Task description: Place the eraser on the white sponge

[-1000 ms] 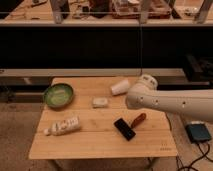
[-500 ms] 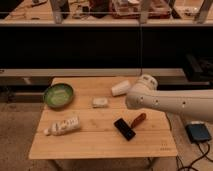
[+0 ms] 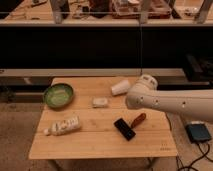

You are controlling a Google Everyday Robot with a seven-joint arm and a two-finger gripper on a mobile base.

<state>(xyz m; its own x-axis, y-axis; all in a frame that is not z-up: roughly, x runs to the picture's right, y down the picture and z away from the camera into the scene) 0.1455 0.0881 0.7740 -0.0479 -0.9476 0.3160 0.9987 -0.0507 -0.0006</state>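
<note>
The black eraser (image 3: 124, 128) lies right of centre on the wooden table (image 3: 95, 146), just beside a reddish-brown stick (image 3: 138, 119) and apart from the white sponge (image 3: 100, 102) up and to its left. A white arm (image 3: 167, 102) reaches in from the right edge above them. Its end effector cannot be made out at the arm's rounded tip, and its state cannot be told.

From my seat I see the white arm (image 3: 177, 103) coming in almost level from the right edge and ending in a rounded joint (image 3: 141, 94) with a small cap on top; the gripper is out of my camera's sight
</note>
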